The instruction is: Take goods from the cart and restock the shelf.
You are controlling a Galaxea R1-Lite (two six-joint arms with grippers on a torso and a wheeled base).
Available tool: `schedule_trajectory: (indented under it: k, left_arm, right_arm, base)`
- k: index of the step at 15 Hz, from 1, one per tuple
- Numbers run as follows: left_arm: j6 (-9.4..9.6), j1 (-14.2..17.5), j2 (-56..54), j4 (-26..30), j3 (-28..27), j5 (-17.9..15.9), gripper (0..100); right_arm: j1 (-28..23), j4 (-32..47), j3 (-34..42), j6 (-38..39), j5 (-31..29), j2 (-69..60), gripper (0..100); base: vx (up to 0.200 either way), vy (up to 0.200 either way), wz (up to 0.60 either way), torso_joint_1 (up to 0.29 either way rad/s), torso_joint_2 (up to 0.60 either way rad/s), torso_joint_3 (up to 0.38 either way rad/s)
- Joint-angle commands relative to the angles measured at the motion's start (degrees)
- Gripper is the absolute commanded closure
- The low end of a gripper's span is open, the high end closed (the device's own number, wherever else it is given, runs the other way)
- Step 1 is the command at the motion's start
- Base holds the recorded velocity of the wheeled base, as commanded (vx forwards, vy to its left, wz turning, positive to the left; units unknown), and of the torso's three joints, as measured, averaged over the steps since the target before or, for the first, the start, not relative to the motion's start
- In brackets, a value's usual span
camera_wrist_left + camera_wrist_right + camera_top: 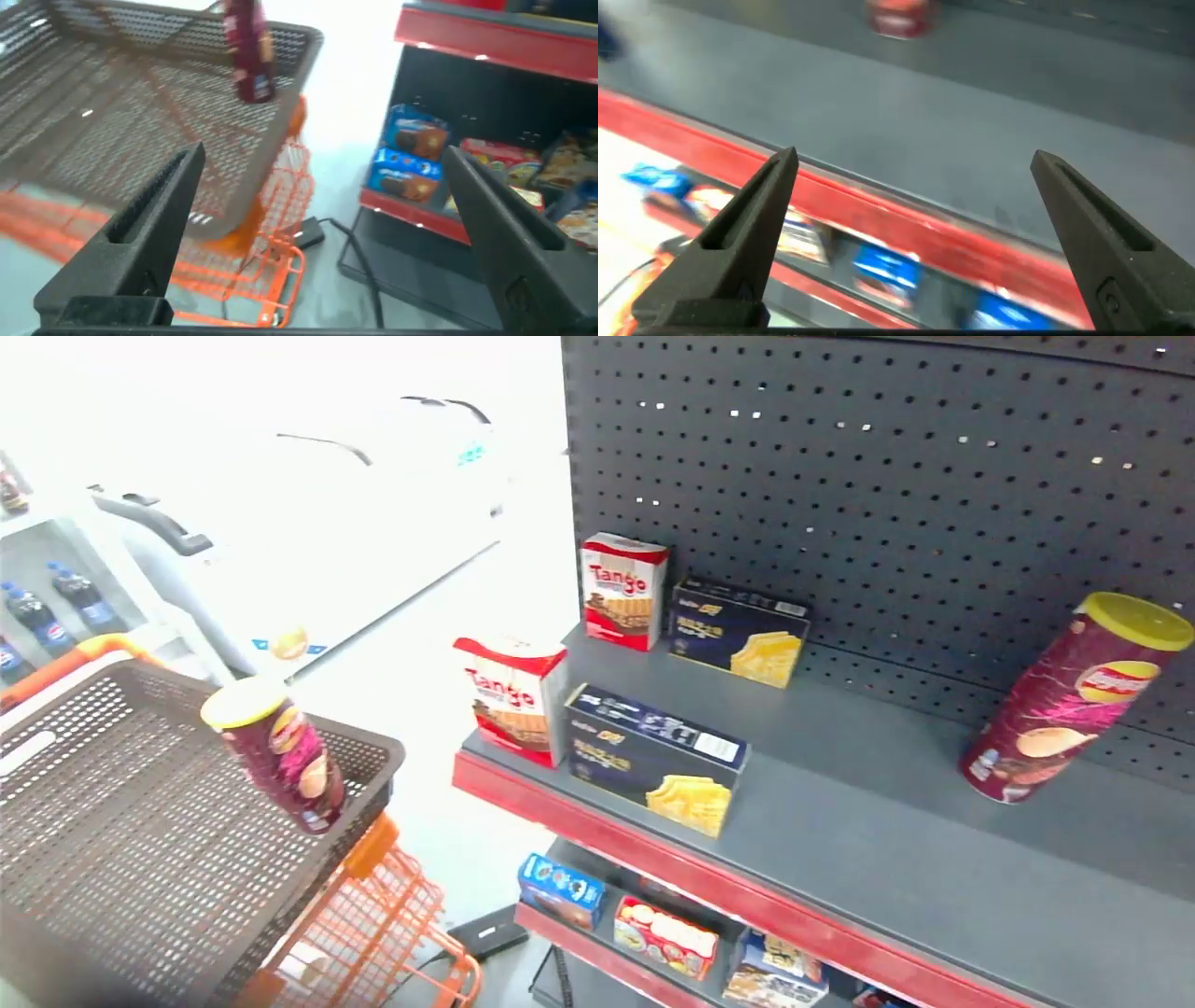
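Standing on end and leaning slightly, the chip can (276,753) is sitting in the cart basket (112,821) near the rim on the shelf (840,821) side. We are judging the left tool (322,159), gaping wide and facing it, the nearer, while the right tool (913,159), equally wide, is hovering above the shelf's front edge.

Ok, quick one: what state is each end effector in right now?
Left end effector: open, holding nothing.
Right end effector: open, holding nothing.
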Motion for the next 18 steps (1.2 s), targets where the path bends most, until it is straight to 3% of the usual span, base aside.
schedule_trajectory:
  k: [1,7,9,11,12,13,16,17,18]
  left_arm:
    - [0.09,0.0,0.0,0.0,0.0,-0.1,0]
    - [0.26,0.1,0.0,0.5,-0.4,0.3,0]
    - [0.61,0.5,2.6,0.4,-1.1,2.8,0]
    - [2.20,0.5,12.6,1.9,-9.8,5.3,0]
    - [2.28,0.5,13.1,2.0,-10.2,5.3,0]
    - [2.46,0.1,24.6,1.7,-13.6,5.1,0]
    - [2.46,-0.8,40.4,-4.2,-15.8,3.9,0]
    - [2.46,-0.8,40.4,-4.2,-15.8,3.9,0]
    - [0.97,-4.6,47.3,-8.2,-16.7,6.3,0]
  right_arm:
    - [0.0,0.0,0.0,0.0,0.0,0.0,0]
    - [0.0,0.0,0.0,0.0,0.0,0.0,0]
    - [0.0,0.0,0.0,0.0,0.0,0.0,0]
    - [0.0,0.0,0.0,0.0,0.0,0.0,0]
    - [0.0,0.0,0.0,0.0,0.0,0.0,0]
    - [0.0,0.0,0.0,0.0,0.0,0.0,0]
    - [0.0,0.0,0.0,0.0,0.0,0.0,0]
    - [0.0,0.0,0.0,0.0,0.0,0.0,0]
    - [0.0,0.0,0.0,0.0,0.0,0.0,0]
  base:
    - [0.000,0.000,0.00,0.000,0.00,0.000]
    - [0.000,0.000,0.00,0.000,0.00,0.000]
    - [0.000,0.000,0.00,0.000,0.00,0.000]
    - [0.000,0.000,0.00,0.000,0.00,0.000]
    - [0.000,0.000,0.00,0.000,0.00,0.000]
    - [0.000,0.000,0.00,0.000,0.00,0.000]
    - [0.000,0.000,0.00,0.000,0.00,0.000]
    - [0.000,0.000,0.00,0.000,0.00,0.000]
    - [0.000,0.000,0.00,0.000,0.00,0.000]
